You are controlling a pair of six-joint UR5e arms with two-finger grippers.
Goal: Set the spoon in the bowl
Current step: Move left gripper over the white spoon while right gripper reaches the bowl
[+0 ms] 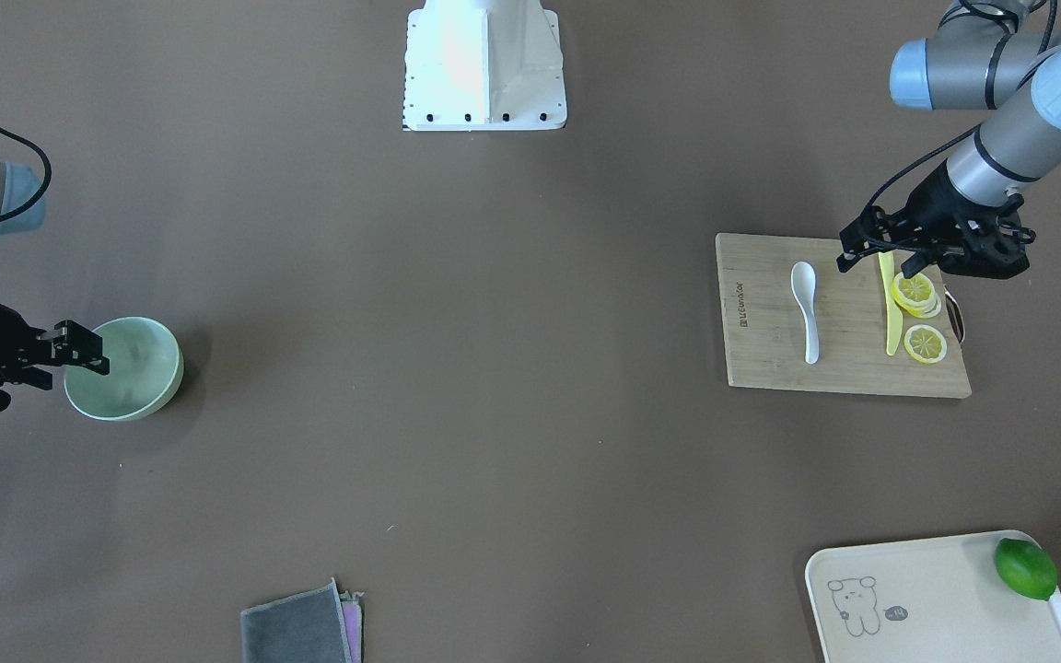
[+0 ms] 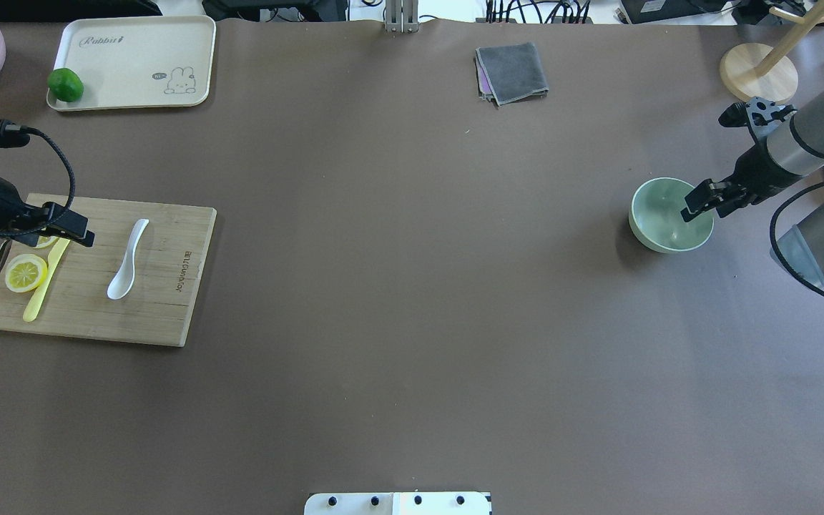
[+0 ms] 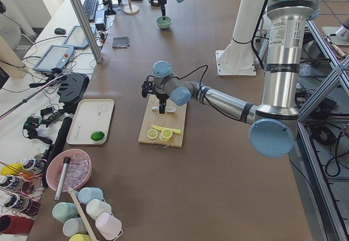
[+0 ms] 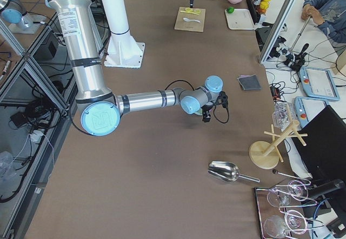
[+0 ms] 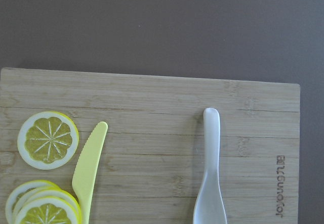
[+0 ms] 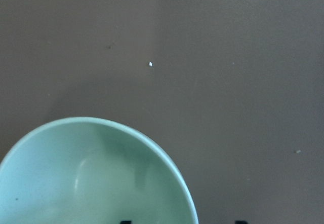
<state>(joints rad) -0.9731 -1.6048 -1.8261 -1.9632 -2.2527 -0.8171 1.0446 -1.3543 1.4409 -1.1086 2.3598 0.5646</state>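
Lying on wooden board (image 1: 770,354), glossy spoon (image 1: 807,318) is near left pincer (image 1: 873,262), state unclear; right pincer (image 1: 84,350) gapes over smooth bowl (image 1: 145,368).

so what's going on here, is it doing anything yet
Nothing is being held. The white spoon lies on the cutting board, next to a yellow knife and lemon slices. The left gripper is over that board, by the knife. At the other end of the table, the right gripper is open over the rim of the empty green bowl.
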